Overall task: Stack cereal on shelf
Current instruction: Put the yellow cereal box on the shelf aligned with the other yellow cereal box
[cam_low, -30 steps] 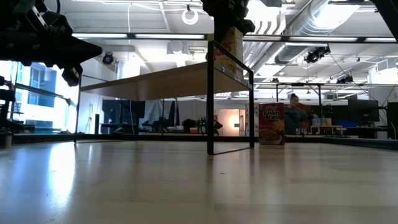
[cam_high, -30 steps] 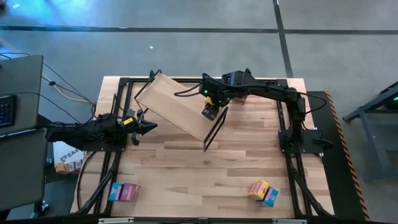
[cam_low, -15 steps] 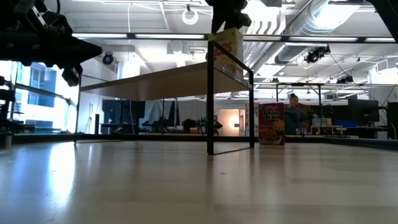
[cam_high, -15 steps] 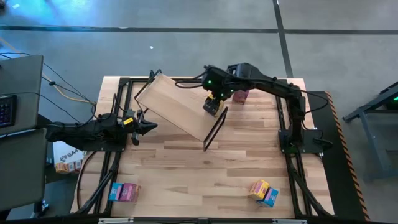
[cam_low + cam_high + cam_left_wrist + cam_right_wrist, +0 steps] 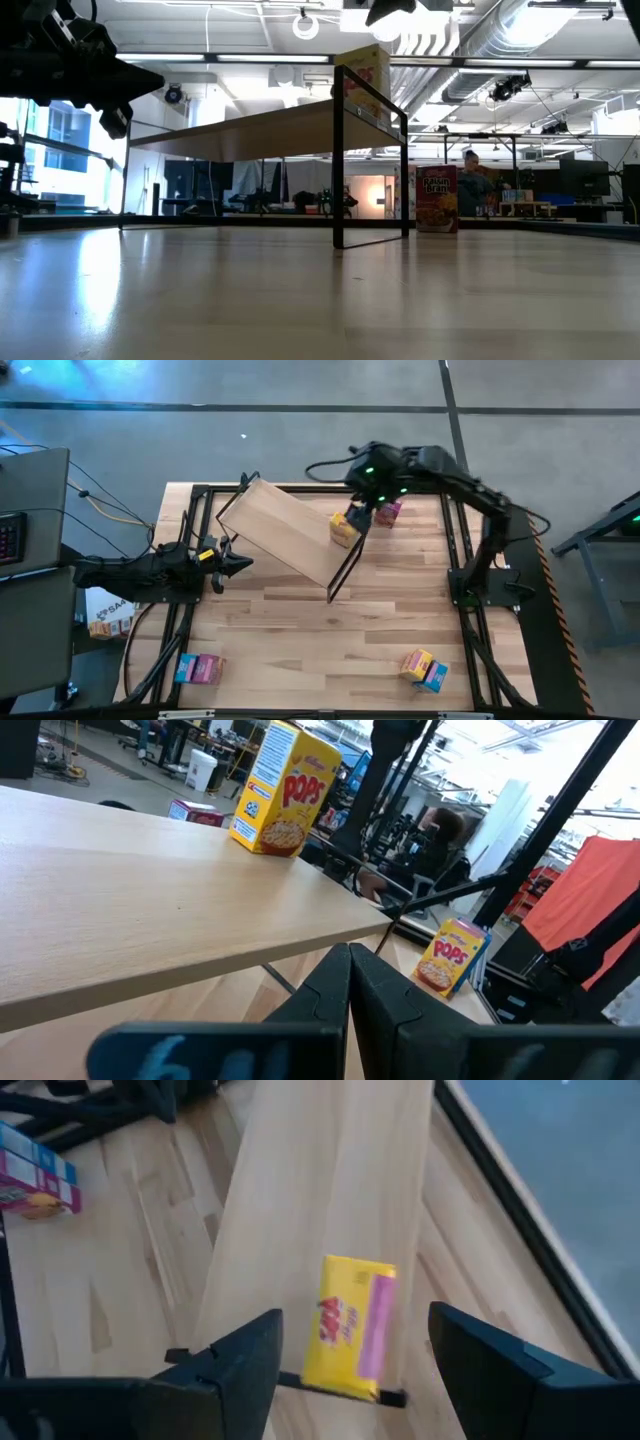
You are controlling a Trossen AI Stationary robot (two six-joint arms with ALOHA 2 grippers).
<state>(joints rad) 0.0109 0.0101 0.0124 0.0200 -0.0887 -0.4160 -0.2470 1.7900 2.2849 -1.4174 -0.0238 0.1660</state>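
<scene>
Fingers of the right gripper spread wide above the yellow Pops box on the shelf, at the worktop's twelve o'clock; left gripper pinched closed at nine.

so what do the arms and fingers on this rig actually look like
Both arms are dark, nearly black, jointed links. The left arm has a small yellow mark near its gripper and thin black cables beside it. The right arm shows a green light by the wrist and a looping black cable. The right gripper has broad, flat, dark fingers.
</scene>
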